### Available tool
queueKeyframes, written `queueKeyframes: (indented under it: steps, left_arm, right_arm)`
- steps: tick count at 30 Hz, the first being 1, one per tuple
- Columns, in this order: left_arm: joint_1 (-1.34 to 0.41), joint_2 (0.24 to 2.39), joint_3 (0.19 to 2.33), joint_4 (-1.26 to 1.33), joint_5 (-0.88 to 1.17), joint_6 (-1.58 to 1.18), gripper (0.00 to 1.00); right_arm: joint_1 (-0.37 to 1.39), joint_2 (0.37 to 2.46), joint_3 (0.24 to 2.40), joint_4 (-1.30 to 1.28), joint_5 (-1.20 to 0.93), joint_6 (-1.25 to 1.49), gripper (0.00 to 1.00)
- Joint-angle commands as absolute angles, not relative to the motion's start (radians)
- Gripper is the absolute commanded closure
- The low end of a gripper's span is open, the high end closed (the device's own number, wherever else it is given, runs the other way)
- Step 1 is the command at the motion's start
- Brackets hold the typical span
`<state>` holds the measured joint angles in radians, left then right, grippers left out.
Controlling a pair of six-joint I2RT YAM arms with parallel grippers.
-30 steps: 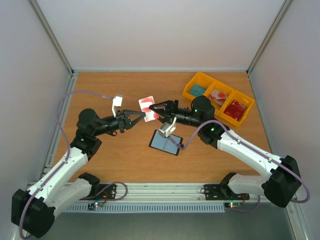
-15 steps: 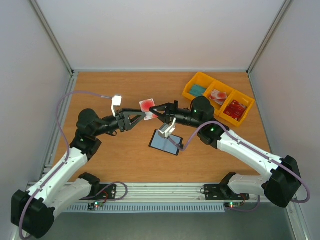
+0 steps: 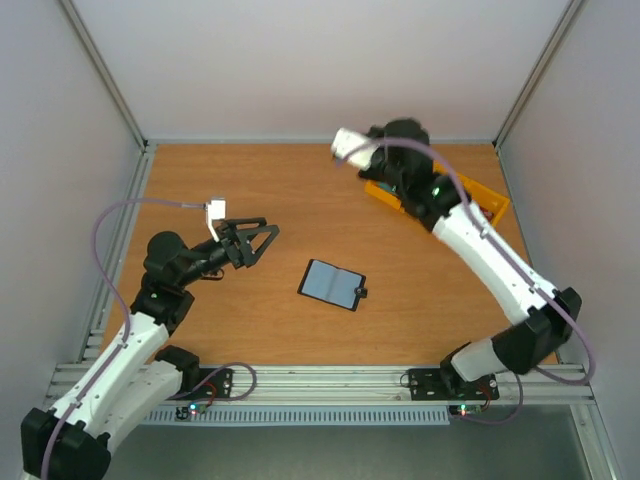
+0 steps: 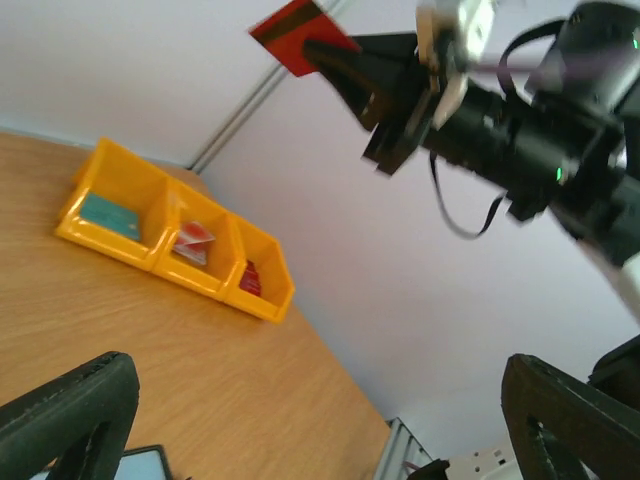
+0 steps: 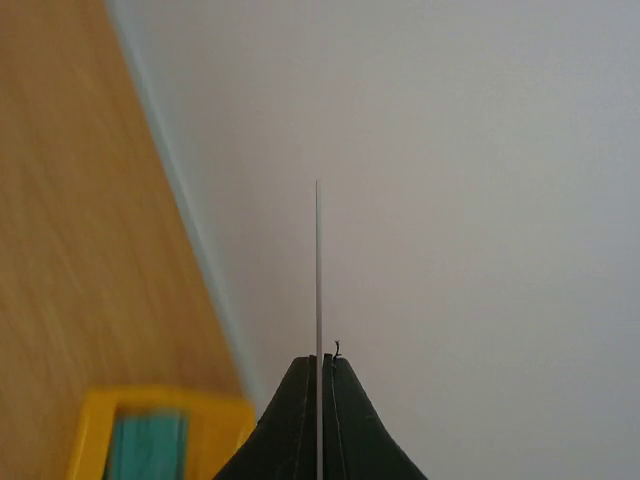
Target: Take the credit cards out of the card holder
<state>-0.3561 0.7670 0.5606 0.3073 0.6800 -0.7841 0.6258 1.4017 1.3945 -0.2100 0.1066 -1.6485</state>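
Note:
The card holder (image 3: pixel 332 284) lies open and flat on the table, grey-blue with a small black tab; its corner (image 4: pixel 150 465) shows in the left wrist view. My left gripper (image 3: pixel 262 245) hovers open to its left, nothing between its fingers (image 4: pixel 70 420). My right arm is raised at the back right, over the yellow tray. Its gripper (image 5: pixel 318 362) is shut on a thin credit card (image 5: pixel 318 270), seen edge-on there. In the left wrist view that card (image 4: pixel 295 22) is red with a dark stripe, high in the air.
A yellow three-compartment tray (image 4: pixel 265 290) stands at the back right, with a teal item (image 4: pixel 108 215) and red and white items in it. In the top view the right arm covers most of the tray (image 3: pixel 492 205). Walls enclose the table on three sides.
Both grippers met at the red card above the table. The left one let go, opened and drew back left. The right one shut on the card and swung it up toward the back right.

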Motion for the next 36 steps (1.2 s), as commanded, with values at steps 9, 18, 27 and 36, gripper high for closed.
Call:
queueKeyframes:
  steps: [9,18,27,36]
  left_arm:
    - [-0.325,0.692,0.431,0.279,0.603,-0.741,0.01]
    - [-0.325,0.668,0.4,0.253,0.58,-0.735,0.01]
    - [-0.324,0.69,0.393,0.268,0.575,-0.705,0.01]
    - [-0.322,0.706,0.399,0.264,0.569,-0.685,0.01]
  right_arm:
    - [0.169,1.915,1.951,-1.209,0.49,-1.017,0.99]
    - [0.114,2.197,2.142,-1.239,0.531,-1.04,0.99]
    - [0.1,2.313,2.186,-1.188,0.562,-1.064,0.99]
    - [0.092,2.417,2.261,-1.126,0.621,-1.122,0.99]
